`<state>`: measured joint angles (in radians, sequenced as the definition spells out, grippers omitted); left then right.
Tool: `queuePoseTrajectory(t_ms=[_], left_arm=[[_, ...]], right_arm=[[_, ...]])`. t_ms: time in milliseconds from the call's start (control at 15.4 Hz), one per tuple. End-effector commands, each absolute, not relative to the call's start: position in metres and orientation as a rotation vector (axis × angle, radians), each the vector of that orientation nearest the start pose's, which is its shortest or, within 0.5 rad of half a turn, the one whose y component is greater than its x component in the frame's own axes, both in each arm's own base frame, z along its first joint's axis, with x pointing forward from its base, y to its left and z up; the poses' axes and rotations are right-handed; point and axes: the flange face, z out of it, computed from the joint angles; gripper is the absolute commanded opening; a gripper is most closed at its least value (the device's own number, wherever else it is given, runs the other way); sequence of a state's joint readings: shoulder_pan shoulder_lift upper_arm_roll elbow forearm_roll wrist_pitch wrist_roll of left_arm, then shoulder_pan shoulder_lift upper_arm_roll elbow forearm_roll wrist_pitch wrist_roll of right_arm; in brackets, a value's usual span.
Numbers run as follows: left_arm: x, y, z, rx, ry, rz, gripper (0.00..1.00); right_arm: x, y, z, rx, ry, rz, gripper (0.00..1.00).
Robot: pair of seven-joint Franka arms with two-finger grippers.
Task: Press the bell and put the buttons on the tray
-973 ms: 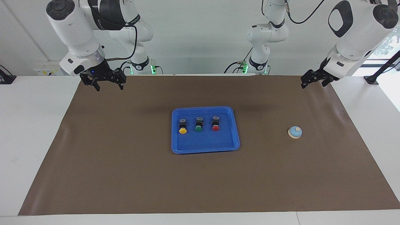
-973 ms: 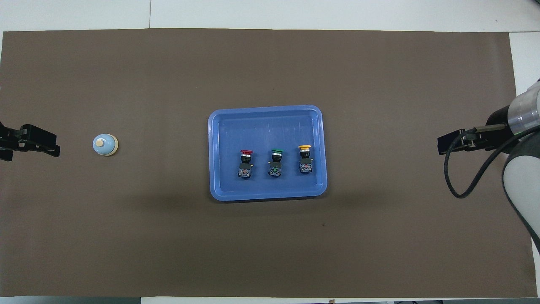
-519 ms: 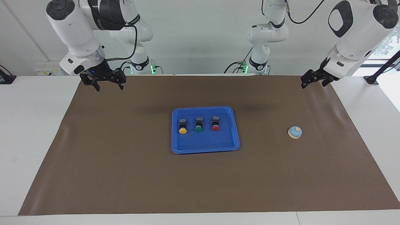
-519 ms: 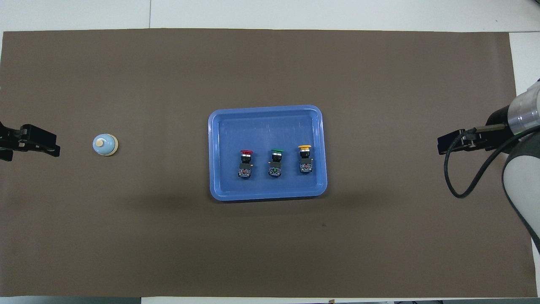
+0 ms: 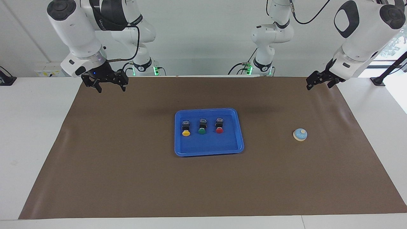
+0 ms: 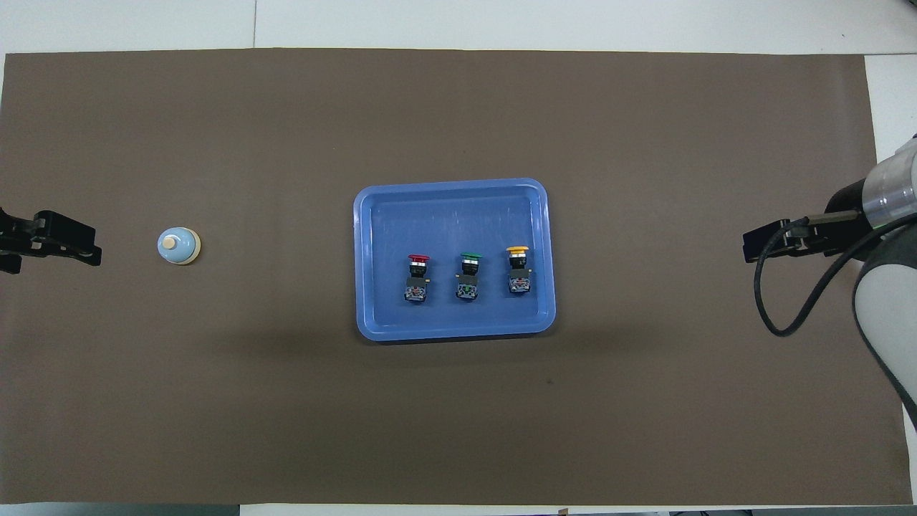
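The blue tray point(image 5: 208, 152) sits at the middle of the mat, also in the overhead view point(image 6: 451, 188). In it lie the yellow button point(image 5: 186, 130), the green button point(image 5: 202, 128) and the red button point(image 5: 219, 127) in a row, caps pointing away from the robots. The bell point(image 5: 300, 134) stands on the mat toward the left arm's end point(image 6: 178, 246). My left gripper point(image 5: 319, 85) hangs open and empty over the middle of the mat's left end, apart from the bell. My right gripper point(image 5: 111, 88) hangs open and empty over the middle of the mat's right end. Both arms wait.
A brown mat point(image 5: 127, 178) covers most of the white table point(image 5: 31, 133). White table surface shows at both ends and along the mat's edges. A black cable point(image 6: 777, 315) loops from the right arm's wrist.
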<state>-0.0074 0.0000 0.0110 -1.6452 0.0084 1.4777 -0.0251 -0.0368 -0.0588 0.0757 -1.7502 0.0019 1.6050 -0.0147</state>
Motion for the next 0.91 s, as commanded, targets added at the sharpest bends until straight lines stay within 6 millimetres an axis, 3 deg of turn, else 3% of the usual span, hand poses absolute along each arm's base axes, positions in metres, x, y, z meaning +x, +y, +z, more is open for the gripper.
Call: queuePoseTrajectory(t_ms=[0,65,195,260,584,843], left_arm=[[0.532,0.006,0.587,-3.115,-0.114,0.208,1.0],[0.536,0.013,0.578,-3.123,-0.118,0.118,0.88],[0.532,0.015,0.567,-3.124,-0.134,0.076,0.11],[0.53,0.019,0.56,-3.123,-0.145,0.084,0.0],[0.539,0.055,0.52,-3.121,-0.229,0.027,0.0],[0.568,0.046,0.46,-3.122,-0.189,0.101,0.0]], right_arm=[[0.527,0.017,0.578,-3.15,-0.096,0.143,1.0],[0.527,0.017,0.578,-3.15,-0.096,0.146,1.0],[0.527,0.017,0.578,-3.15,-0.096,0.146,1.0],[0.527,0.017,0.578,-3.149,-0.099,0.146,1.0],[0.527,0.017,0.578,-3.149,-0.099,0.146,1.0],[0.527,0.017,0.578,-3.149,-0.099,0.146,1.0]])
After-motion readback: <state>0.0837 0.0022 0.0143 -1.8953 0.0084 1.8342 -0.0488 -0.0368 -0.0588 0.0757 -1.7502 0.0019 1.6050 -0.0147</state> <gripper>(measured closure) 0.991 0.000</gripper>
